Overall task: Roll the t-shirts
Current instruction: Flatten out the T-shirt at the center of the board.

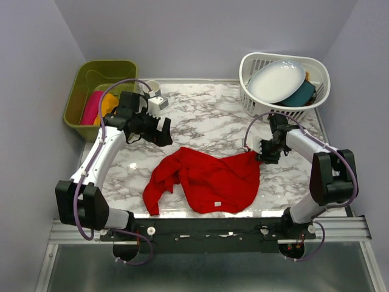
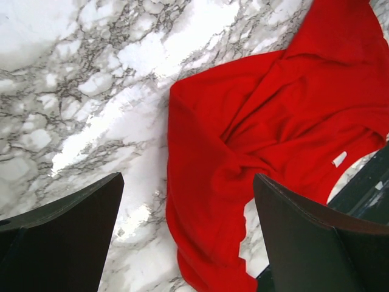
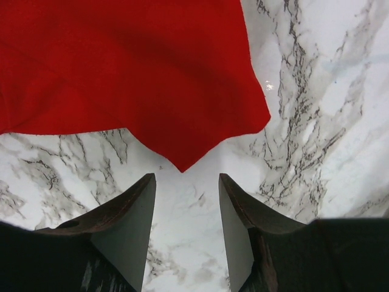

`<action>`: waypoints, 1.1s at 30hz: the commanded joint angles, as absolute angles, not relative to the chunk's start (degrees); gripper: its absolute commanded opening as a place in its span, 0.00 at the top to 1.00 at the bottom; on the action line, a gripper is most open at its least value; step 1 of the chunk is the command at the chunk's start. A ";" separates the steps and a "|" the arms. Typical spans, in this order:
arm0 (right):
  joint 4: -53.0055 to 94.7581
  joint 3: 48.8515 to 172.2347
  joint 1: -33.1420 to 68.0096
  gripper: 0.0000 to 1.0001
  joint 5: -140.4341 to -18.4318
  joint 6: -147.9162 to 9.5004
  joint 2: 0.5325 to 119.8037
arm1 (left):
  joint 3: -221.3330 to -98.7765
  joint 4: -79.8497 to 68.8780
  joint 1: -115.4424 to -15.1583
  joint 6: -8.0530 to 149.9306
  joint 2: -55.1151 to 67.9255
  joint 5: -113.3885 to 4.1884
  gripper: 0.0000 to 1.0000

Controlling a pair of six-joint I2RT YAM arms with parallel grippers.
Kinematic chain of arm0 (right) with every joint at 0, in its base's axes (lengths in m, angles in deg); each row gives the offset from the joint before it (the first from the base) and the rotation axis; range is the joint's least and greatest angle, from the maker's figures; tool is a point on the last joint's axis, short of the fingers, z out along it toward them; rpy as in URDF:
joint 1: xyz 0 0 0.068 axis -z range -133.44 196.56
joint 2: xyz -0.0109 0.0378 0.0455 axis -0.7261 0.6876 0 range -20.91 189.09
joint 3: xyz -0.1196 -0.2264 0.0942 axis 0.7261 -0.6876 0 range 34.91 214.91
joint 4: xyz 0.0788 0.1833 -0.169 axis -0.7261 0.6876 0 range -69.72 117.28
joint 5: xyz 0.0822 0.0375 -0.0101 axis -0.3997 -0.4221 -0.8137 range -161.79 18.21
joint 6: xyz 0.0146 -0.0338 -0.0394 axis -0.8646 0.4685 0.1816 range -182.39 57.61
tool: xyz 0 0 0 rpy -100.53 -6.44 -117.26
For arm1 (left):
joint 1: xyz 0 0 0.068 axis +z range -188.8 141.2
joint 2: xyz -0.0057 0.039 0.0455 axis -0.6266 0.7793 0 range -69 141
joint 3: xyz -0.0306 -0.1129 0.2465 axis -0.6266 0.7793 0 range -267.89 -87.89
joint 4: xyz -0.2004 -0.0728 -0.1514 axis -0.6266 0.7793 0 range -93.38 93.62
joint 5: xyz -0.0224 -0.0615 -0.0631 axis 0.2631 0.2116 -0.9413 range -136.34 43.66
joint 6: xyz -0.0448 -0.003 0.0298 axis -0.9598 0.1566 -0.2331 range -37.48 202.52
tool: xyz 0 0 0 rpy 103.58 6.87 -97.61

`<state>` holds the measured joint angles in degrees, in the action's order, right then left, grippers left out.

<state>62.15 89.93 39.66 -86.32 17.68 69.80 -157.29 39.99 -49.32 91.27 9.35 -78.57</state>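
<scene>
The red t-shirt lay crumpled on the marble tabletop, near its front edge. Your right hand was half open and closing just off the shirt's right corner, not touching it. Your left hand hung open beyond its far left side.

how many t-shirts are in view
3. The red t-shirt lies crumpled on the marble table; the magenta t-shirt and the orange t-shirt sit side by side in the green bin, far left. More may be hidden in the bin.
</scene>
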 commanded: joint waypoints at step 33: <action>66.87 117.09 44.01 0.99 -118.37 -49.71 54.59 | -148.63 44.42 -64.63 121.18 2.81 -72.35 0.02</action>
<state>69.34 120.01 43.88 -114.82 -32.57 56.17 -152.09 40.12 -60.78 111.40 5.39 -73.78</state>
